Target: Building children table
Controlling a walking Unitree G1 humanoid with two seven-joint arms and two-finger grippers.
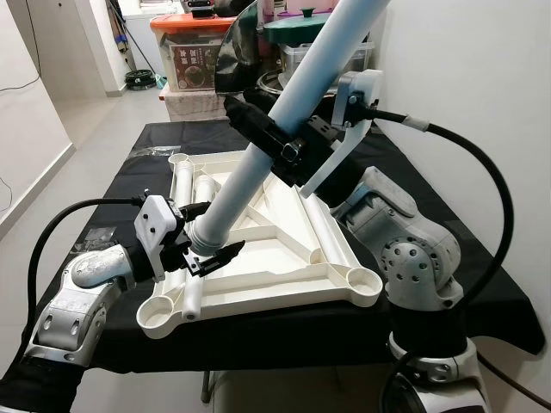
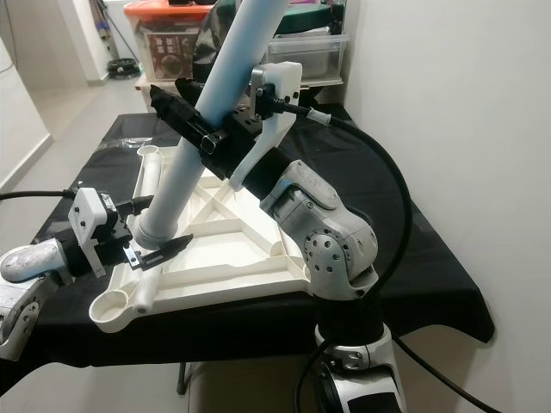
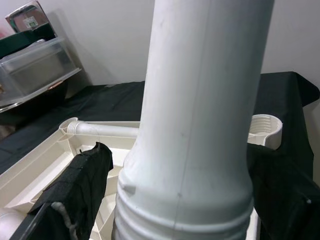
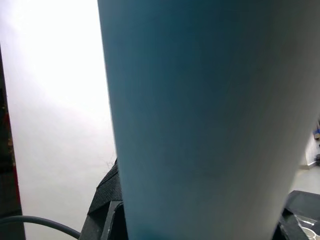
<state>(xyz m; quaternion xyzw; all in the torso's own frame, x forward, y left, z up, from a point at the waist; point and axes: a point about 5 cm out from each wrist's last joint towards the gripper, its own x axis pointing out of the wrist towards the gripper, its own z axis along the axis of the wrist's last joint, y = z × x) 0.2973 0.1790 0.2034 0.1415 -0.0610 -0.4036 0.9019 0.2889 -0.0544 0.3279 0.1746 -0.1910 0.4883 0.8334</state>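
Left eye view: tabletop [image 1: 284,249] underside holds spare leg [image 1: 203,190].

The pale blue leg [image 1: 284,112] I'm gripping is running off the frame at 12 o'clock, and it is partly hiding one of my right jaws' fingers.

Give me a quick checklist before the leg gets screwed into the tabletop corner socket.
1. Right end effector clamped on table leg mid-shaft: ok.
2. Left end effector fingers either side of the leg's threaded end: ok.
3. Threaded end seated in near-left corner socket: not ok, it sits above and beside it.
4. Leg upright over socket: not ok, tilted.
5. Tabletop flat, underside up, on black cloth: ok.
6. Threads undamaged: cannot tell.
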